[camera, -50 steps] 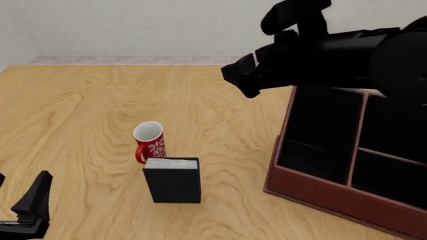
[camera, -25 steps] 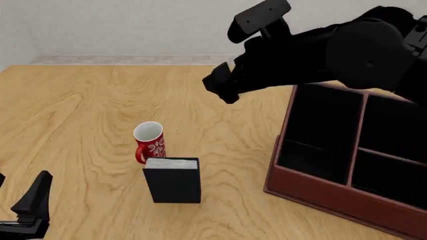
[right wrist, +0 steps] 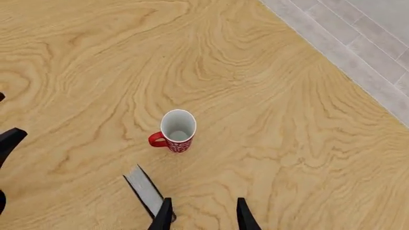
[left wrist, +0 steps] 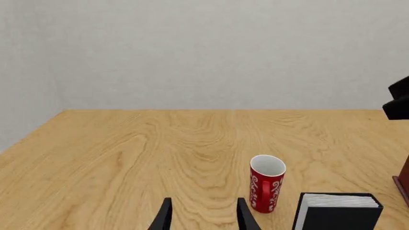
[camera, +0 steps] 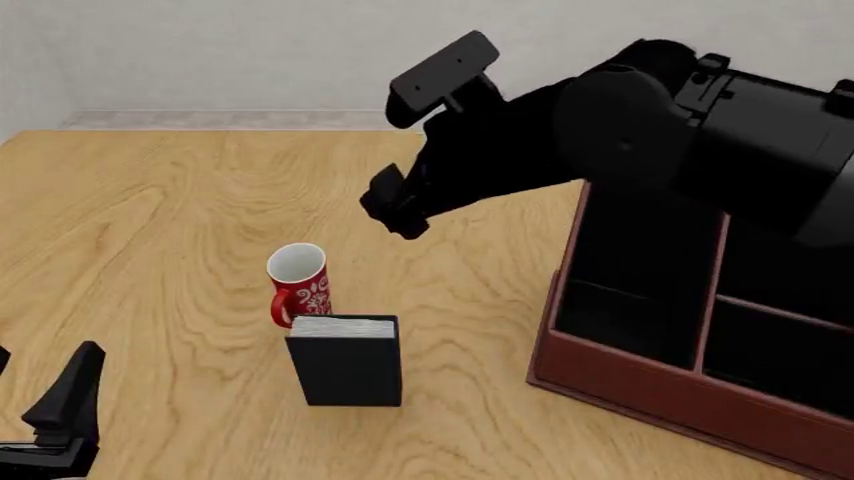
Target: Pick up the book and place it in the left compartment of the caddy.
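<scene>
Now, right gripper (camera: 395, 208): high above the worktop (camera: 160, 220), pointing down toward the book; fingers (right wrist: 164, 216) parted with bare wood between them, holding and touching nothing.
Likely reason for its pose: it seems lined up for a descent onto the book's top, the page edge showing just beside one fingertip in the right wrist view.
Book (camera: 346, 358): upright near the worktop's front edge, white page edge up, free to be gripped across its covers.
Red mug (camera: 299, 283): upright just behind the book, close enough to be knocked.
Caddy (camera: 641, 385): at the worktop's right edge, left compartment (camera: 638, 270) open and unfilled.
Left gripper (camera: 54, 420): parked low at the front left corner, fingers (left wrist: 164, 218) apart, grasping nothing.
</scene>
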Motion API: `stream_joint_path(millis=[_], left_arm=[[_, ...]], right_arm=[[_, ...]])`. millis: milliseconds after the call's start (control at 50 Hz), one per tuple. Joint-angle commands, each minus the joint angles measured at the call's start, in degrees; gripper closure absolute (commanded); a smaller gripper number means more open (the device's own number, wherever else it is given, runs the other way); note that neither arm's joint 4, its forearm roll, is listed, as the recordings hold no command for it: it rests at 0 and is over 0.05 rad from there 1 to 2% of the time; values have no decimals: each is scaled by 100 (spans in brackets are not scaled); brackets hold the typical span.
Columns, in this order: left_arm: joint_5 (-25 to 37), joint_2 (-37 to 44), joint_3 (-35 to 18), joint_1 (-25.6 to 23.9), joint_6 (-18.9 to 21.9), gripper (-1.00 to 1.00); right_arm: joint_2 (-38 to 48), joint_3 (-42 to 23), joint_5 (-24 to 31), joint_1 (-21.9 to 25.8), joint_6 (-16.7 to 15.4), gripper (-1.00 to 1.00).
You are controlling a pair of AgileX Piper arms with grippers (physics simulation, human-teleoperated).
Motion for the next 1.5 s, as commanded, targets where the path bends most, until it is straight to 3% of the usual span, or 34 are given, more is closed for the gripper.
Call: stream_joint_path(millis=[20,460,840,1500], left_arm=[[0,0,0,0,1,-100],[0,0,0,1,0,-100],[0,-1,0,0,-1,-100],[0,0,0,0,0,-100]], right_arm=[[242,-111,76,203,-30,-100],[564,-130,114,552,-118,-100],[998,-662,518,700,-251,-100],[1308,-649,490,998,-153,-100]])
